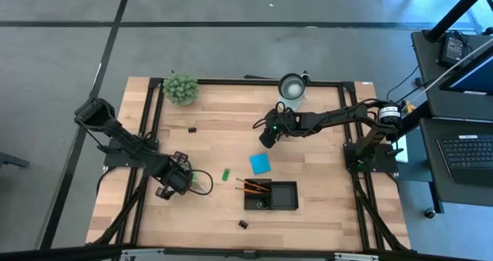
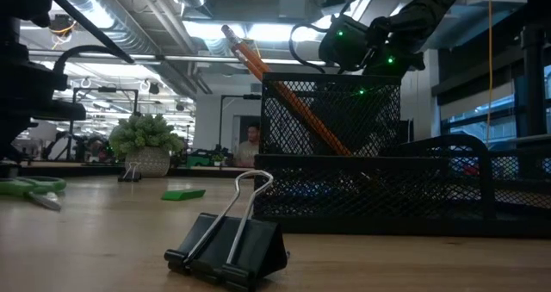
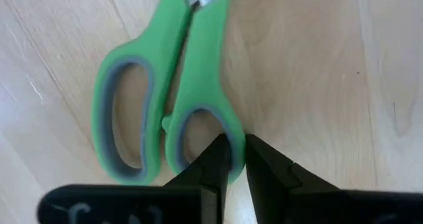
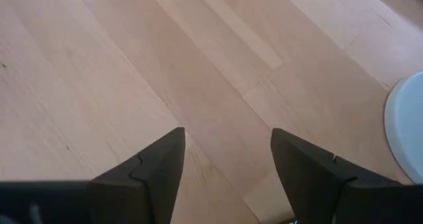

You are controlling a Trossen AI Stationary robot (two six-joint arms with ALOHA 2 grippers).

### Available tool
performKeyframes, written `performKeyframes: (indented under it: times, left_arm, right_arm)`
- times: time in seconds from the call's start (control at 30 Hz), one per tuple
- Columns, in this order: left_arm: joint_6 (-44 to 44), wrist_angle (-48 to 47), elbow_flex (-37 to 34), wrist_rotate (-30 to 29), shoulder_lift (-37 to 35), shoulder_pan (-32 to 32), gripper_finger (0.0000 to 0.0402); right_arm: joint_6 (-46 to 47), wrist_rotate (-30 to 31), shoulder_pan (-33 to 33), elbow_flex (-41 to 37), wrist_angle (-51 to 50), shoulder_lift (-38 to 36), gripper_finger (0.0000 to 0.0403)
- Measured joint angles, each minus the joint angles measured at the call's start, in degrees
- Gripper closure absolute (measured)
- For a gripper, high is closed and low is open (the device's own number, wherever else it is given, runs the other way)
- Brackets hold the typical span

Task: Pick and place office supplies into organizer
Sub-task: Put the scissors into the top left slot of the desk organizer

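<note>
The green-handled scissors (image 3: 165, 85) lie flat on the wooden table at the left and also show in the low view (image 2: 30, 187). My left gripper (image 3: 239, 148) is down at them, shut on one handle loop. My right gripper (image 4: 228, 141) is open and empty above bare table near the pale base of the desk lamp. The black mesh organizer (image 1: 271, 195) stands at the front middle with orange pencils (image 1: 250, 186) leaning in its left compartment. The blue note pad (image 1: 259, 164) and the small green block (image 1: 226, 174) lie flat on the table beside it. My left gripper pinches the outer rim of one handle loop (image 3: 232, 128) of the scissors, one finger (image 3: 215, 161) inside the loop and the other (image 3: 264, 164) outside it. The fingers come from above, pointing down. The scissors lie flat on the table.
A fuzzy green plant ball (image 1: 180, 88) stands at the far left corner. One black clip (image 1: 192, 128) lies mid-table and another (image 1: 243, 224) lies near the front edge, large in the low view (image 2: 228, 240). The edge of the lamp's pale round base shows beside my right gripper.
</note>
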Motion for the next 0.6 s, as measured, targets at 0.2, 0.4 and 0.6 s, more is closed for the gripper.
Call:
performKeyframes:
  times: [0.2,0.4,0.6]
  left_arm:
    - [0.00,0.04,0.40,-1.99,0.50,-0.43,0.0385]
    - [-0.81,-3.00,3.12,-7.84,1.06,-0.48,0.0385]
    - [-2.06,-10.26,7.55,-19.75,0.90,-0.30,0.0386]
  right_arm:
    - [-0.04,0.02,-0.02,0.00,0.00,0.00,0.0175]
    - [-0.05,0.02,-0.03,0.00,-0.02,0.00,0.0175]
    - [-0.07,0.02,-0.04,0.00,-0.02,0.00,0.0175]
